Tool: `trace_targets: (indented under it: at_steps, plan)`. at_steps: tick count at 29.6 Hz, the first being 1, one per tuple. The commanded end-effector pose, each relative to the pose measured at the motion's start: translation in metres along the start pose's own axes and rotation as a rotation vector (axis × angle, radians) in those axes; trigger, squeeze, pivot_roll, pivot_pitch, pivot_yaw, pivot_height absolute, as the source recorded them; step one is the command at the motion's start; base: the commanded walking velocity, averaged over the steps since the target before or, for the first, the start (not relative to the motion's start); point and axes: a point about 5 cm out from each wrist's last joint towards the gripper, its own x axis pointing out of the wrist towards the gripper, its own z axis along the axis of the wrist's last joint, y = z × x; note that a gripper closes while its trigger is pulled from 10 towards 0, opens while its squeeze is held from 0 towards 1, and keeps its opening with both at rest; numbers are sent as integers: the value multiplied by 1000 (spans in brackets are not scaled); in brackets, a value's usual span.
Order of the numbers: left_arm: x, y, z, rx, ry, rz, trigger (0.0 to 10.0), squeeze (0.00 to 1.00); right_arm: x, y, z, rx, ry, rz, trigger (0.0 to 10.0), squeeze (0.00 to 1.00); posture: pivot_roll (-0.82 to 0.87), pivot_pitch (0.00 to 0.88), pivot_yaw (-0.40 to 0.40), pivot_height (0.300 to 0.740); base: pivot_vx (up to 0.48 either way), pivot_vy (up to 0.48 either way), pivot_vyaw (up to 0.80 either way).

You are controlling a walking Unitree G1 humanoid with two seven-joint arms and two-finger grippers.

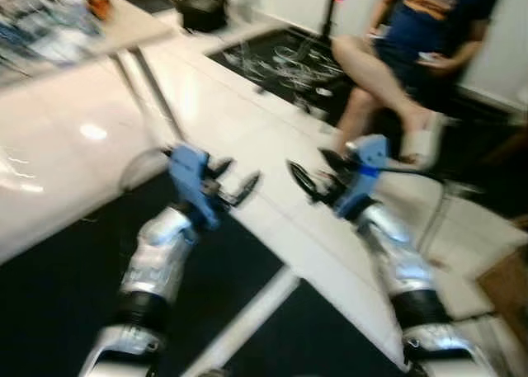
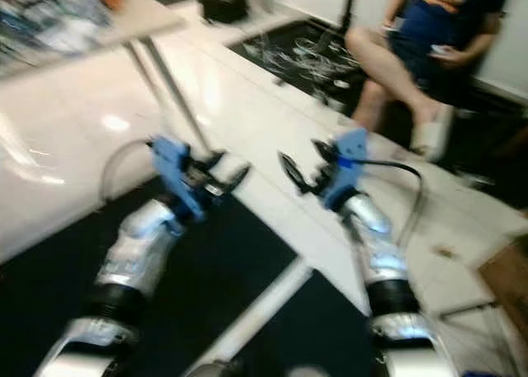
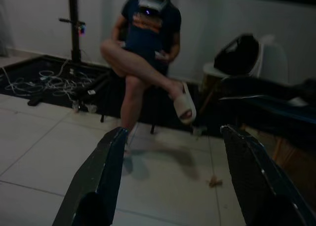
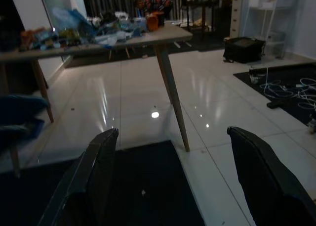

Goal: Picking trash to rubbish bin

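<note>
Over the white tiled floor (image 1: 272, 138), both arms are raised out front and the picture is blurred. The left gripper (image 1: 235, 183) has its fingers spread apart, holding nothing; the right gripper (image 1: 318, 175) is likewise parted and bare. A small scrap (image 3: 214, 181) lies on the tiles near the seated person (image 1: 412, 55). Clutter covers the tabletop (image 4: 148, 38).
</note>
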Motion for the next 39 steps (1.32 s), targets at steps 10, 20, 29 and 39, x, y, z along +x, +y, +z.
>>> trace_targets:
  at_steps: [10,20,29,39]
  plan:
    - [-4,2,0,8,13,3,10000,0,2,3,-2,14,-2,1,10000,0,-91,0,-21,740,0,0,640]
    - [-3,1,0,7,14,-10,10000,0,1,2,-2,20,-2,-9,10000,0,-91,0,-22,740,286,0,0]
    - [-7,2,0,-16,-6,-26,10000,0,1,1,-1,26,-7,-2,10000,0,-89,0,-23,740,320,0,0]
    - [-9,3,-1,-15,-6,-36,10000,0,1,2,0,26,-12,3,10000,0,-90,0,-22,740,273,0,0]
